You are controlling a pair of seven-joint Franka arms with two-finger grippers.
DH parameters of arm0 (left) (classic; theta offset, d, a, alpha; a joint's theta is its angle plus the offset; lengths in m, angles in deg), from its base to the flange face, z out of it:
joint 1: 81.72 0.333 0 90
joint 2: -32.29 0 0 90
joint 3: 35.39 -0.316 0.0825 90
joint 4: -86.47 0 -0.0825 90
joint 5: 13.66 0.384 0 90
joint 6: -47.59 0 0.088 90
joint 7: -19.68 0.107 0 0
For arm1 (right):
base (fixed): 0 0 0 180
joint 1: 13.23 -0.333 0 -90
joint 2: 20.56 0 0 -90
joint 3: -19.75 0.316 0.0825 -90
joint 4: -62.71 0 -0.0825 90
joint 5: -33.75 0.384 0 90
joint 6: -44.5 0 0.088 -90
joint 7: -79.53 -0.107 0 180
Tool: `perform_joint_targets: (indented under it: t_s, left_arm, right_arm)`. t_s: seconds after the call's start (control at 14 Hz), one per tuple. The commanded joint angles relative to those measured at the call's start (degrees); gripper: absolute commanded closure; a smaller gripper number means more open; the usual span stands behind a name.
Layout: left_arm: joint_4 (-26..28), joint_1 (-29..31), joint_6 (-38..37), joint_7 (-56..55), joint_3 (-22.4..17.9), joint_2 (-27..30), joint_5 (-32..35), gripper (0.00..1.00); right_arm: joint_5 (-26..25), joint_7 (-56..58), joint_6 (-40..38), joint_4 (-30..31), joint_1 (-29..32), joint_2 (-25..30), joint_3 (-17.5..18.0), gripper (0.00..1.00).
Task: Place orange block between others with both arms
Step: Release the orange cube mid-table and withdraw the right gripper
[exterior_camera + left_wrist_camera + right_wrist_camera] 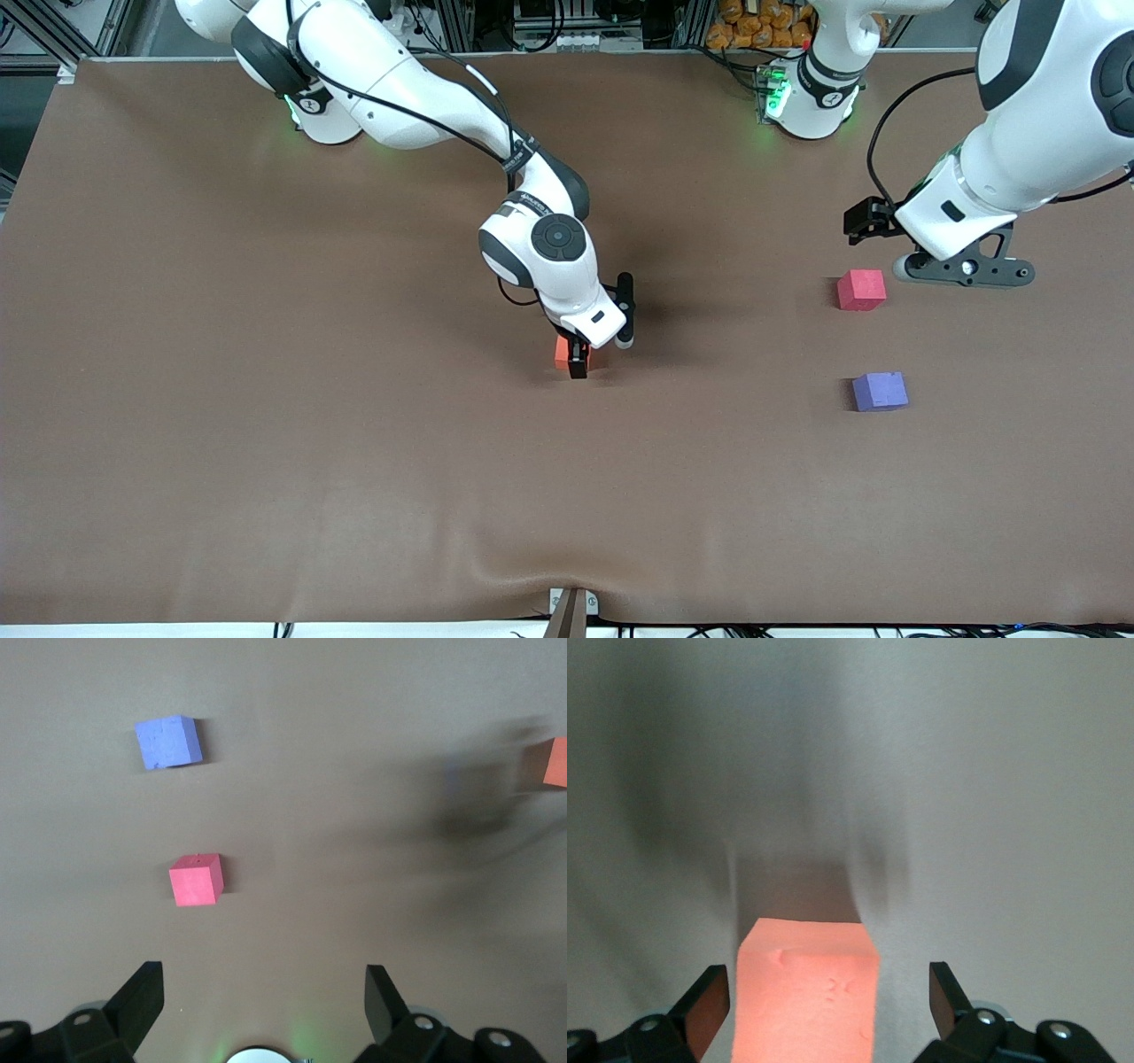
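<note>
The orange block (561, 351) sits on the brown table near its middle. My right gripper (577, 356) is down over it and open, and the right wrist view shows the orange block (806, 992) between the spread fingers of the right gripper (828, 992), with a gap on one side. The pinkish-red cube (861, 290) and the blue-purple cube (880, 391) lie toward the left arm's end, the blue-purple one nearer the front camera. My left gripper (866, 221) hangs open and empty high above the table. The left wrist view also shows the left gripper (263, 979), the blue-purple cube (167, 741) and the orange block (556, 762).
Brown cloth (266, 399) covers the whole table, with a wrinkle and a clamp (571, 611) at the edge nearest the front camera. The two arm bases (811, 97) stand along the edge farthest from it. A gap of bare cloth separates the pinkish-red and blue-purple cubes.
</note>
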Motion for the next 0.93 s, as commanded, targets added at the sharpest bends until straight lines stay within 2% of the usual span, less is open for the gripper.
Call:
perform_joint_targets:
  t_s: [0.0, 0.28, 0.43, 0.57, 0.71, 0.85]
  left_arm:
    - [-1.3, -0.3, 0.9, -0.9, 0.2, -1.3, 0.2, 0.0]
    - [-1.3, -0.8, 2.0, -0.9, 0.4, -1.7, 0.1, 0.0]
    - [-1.3, -1.4, 2.0, -0.9, 0.4, -2.0, 0.0, 0.0]
    - [-1.3, -1.4, 2.1, -0.9, 0.4, -2.3, 0.0, 0.0]
    - [-2.7, -1.5, 2.2, -0.9, 0.5, -3.2, 0.1, 0.0]
    - [-4.4, -2.8, 2.2, -3.6, 0.7, -4.8, 0.5, 0.0]
  right_arm:
    - [-0.2, -0.3, -2.1, 0.4, 1.7, 2.9, 0.0, 0.0]
    - [0.6, -0.2, -8.3, 0.5, 7.5, 8.7, 0.4, 0.0]
    - [5.1, 0.1, -12.7, 0.9, 12.2, 11.5, 0.4, 0.0]
    - [6.6, 0.3, -19.7, 1.0, 17.1, 13.4, 0.4, 0.0]
    - [6.8, 0.3, -21.6, 1.7, 22.0, 13.9, 0.5, 0.0]
    - [9.1, 0.3, -21.6, 4.9, 25.1, 16.9, 0.4, 0.0]
